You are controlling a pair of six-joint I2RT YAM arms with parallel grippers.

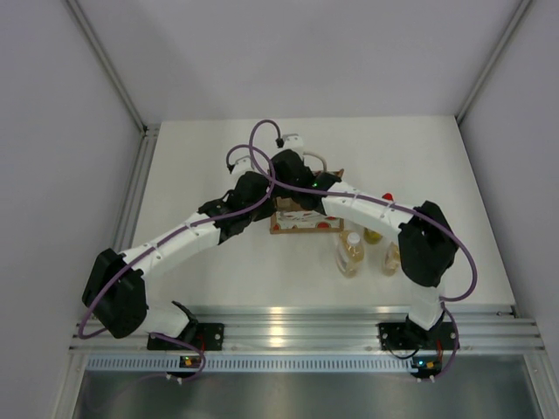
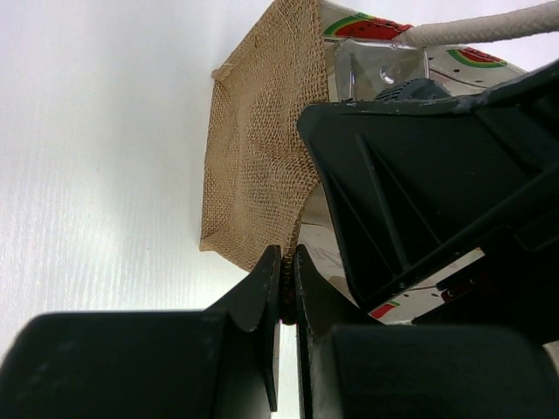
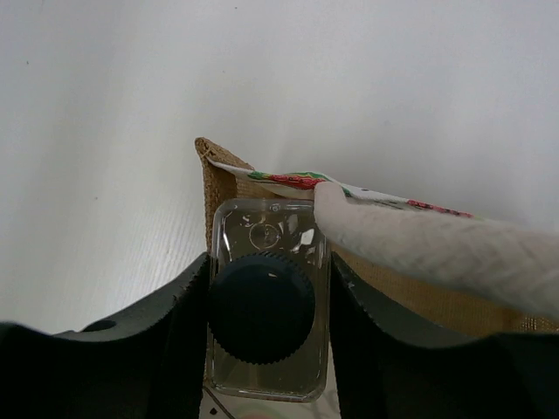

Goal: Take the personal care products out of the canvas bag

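Inside canvas bag (image 2: 253, 157), squarish bottle (image 3: 266, 231) mostly hidden, right hand (image 3: 269, 275) clasping it, left hand (image 2: 281, 262) pinching bag rim

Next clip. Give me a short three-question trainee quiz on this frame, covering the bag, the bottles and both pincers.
1. True or false: the left pincer is shut on the canvas bag at its burlap edge.
2. What sits between the fingers of the right pincer? A) a white-capped bottle B) the squarish clear bottle with the dark cap C) a bag handle
3. How many bottles are on the table outside the bag?
Key: 1 true. 2 B. 3 three: two clear bottles with yellow liquid and a yellow bottle partly hidden by the right arm.
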